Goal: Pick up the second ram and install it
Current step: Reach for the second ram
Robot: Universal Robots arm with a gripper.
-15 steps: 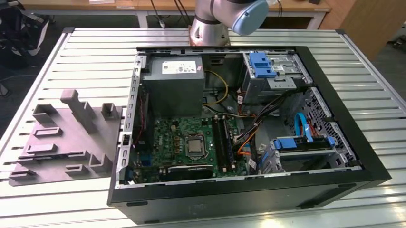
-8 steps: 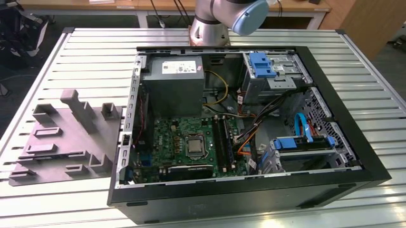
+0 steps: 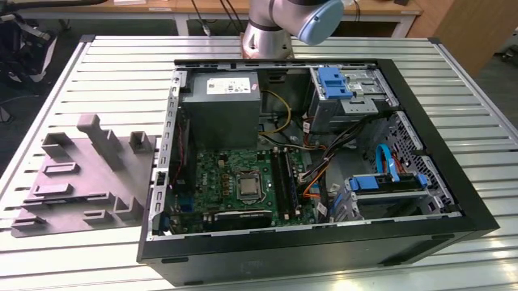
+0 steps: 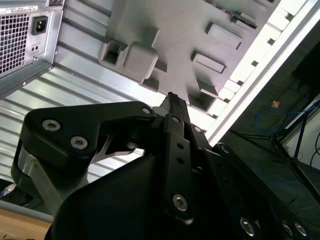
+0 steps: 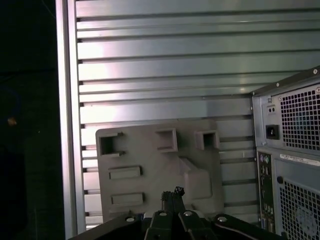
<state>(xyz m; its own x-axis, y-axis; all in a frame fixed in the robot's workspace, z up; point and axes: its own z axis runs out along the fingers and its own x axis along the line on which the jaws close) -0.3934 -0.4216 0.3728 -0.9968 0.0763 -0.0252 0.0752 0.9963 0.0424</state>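
Note:
In both wrist views my gripper (image 5: 172, 192) (image 4: 171, 99) hangs high over the grey holder tray (image 5: 150, 167) (image 4: 165, 30). Its fingers are shut tip to tip with nothing between them. A thin memory stick lies in the tray's (image 3: 81, 182) long slot. Inside the open computer case, two long dark sticks (image 3: 284, 179) stand side by side in the motherboard's (image 3: 218, 176) memory slots, to the exterior view's right of the processor socket. The second ram looks like the stick in the tray.
The open case (image 3: 324, 242) lies on a slatted metal table (image 3: 121, 73), with the tray at the exterior view's left. It holds a grey power supply (image 3: 220, 109), blue drive brackets (image 3: 333, 82) and loose cables (image 3: 316, 176). The case's rear panel (image 5: 290, 150) faces the tray. The arm's base (image 3: 267, 36) stands behind the case.

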